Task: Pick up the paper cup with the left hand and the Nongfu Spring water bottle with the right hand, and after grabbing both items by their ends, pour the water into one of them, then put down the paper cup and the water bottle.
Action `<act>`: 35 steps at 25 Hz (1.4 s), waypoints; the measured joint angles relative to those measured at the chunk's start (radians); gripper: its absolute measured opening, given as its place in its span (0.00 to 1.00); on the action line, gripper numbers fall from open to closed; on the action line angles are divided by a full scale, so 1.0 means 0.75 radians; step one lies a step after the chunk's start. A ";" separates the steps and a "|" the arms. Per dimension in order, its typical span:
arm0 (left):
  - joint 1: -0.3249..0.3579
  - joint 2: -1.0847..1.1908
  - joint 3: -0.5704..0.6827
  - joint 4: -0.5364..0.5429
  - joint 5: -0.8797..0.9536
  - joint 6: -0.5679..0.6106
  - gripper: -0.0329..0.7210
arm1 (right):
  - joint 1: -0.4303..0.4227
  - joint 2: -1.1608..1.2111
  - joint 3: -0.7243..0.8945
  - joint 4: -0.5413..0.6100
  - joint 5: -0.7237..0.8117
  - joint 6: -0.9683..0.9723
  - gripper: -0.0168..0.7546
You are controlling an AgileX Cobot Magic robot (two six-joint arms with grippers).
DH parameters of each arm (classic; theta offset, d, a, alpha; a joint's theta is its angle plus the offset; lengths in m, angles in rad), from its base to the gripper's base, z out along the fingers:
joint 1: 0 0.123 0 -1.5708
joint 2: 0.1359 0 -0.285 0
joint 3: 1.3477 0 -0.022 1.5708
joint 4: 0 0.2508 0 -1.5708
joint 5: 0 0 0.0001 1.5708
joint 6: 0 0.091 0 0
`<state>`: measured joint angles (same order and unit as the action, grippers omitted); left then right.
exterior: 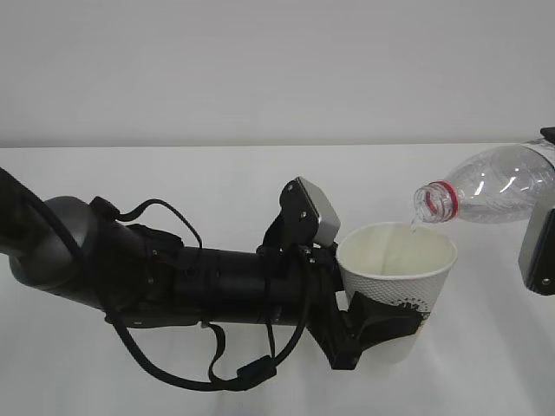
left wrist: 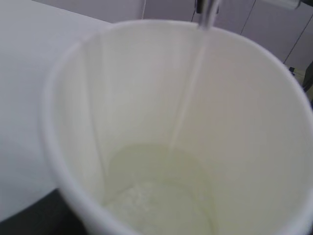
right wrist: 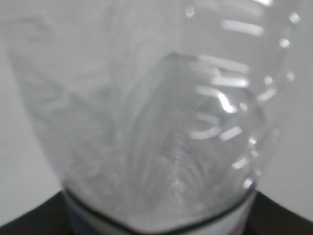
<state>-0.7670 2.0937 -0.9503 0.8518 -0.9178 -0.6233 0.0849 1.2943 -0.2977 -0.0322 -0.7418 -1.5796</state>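
Leftmost in the exterior view, the left hand [exterior: 381, 322] reaches in low across the white worktop [exterior: 173, 182], a bulky black arm looped with cables and carrying a grey square plate [exterior: 317, 211] near its wrist; its black fingers [exterior: 392, 317] clasp the lower part of the paper cup [exterior: 396, 276], holding it upright with its mouth open to the top; the cup is white and dimpled, with a dark logo just above the fingers. Moving right, a thin stream of the water [exterior: 411, 229] falls from the bottle's mouth onto the inner wall of the cup; the left wrist view looks straight down into the cup [left wrist: 146, 122], where the stream [left wrist: 188, 93] runs down the inside and a shallow pool has gathered at the bottom. Further right, the Nongfu Spring water bottle [exterior: 494, 186] lies tilted, neck lowest, its red neck ring just above and to the right of the cup's rim; its clear body runs off the right edge. At that edge, the right hand [exterior: 542, 247] shows only as a dark and grey part; the right wrist view is filled by the blurred clear bottle [right wrist: 146, 107], close against the camera, held by its base end in fingers that show dark at the bottom corners.
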 joint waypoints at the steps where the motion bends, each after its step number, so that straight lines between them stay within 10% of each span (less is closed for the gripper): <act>1: 0.000 0.000 0.000 0.000 0.000 0.000 0.69 | 0.000 0.000 0.000 0.000 0.000 -0.002 0.55; 35: 0.000 0.000 0.000 -0.001 0.001 0.000 0.69 | 0.000 0.000 -0.003 0.006 -0.001 -0.012 0.55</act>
<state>-0.7670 2.0937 -0.9503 0.8512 -0.9174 -0.6233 0.0849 1.2943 -0.3003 -0.0277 -0.7425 -1.5890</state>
